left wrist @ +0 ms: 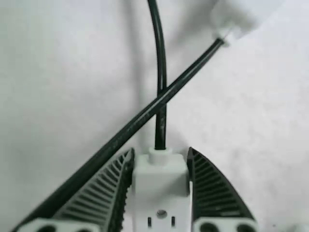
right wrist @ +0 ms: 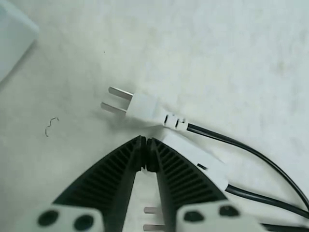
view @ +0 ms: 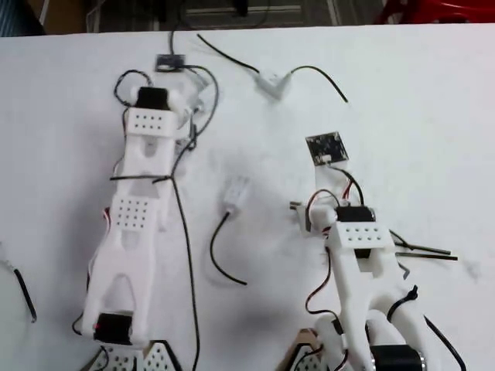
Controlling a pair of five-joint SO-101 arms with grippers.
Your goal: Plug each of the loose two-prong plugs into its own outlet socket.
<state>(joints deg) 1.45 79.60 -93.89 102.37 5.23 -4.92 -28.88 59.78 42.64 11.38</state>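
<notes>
The left pincer [left wrist: 160, 153] is clamped on a white socket [left wrist: 160, 180], a ribbed finger [left wrist: 113, 186] pressed to each flank; the socket's two slots face back toward the wrist and its black cord [left wrist: 159, 72] runs straight out ahead of the tips. A second cord [left wrist: 120, 133] crosses that one just ahead of the pincer and leads to a blurred white piece [left wrist: 241, 17] farther out. The right pincer [right wrist: 146, 143] is closed, its tips meeting with nothing between them. Just ahead of those tips and apart from them, a white plug [right wrist: 141, 107] lies flat on the desk [right wrist: 231, 58], its two pins pointing across the pincer's line rather than along it. A white socket [right wrist: 195, 157] lies tucked partly under one finger of the right pincer. Nearer the wrist, bare prongs [right wrist: 152, 217] show between the fingers; whose they are I cannot tell. From above, a loose white connector [view: 237, 192] with a curled black lead lies off the right pincer's left side, between the two arms and touching neither
</notes>
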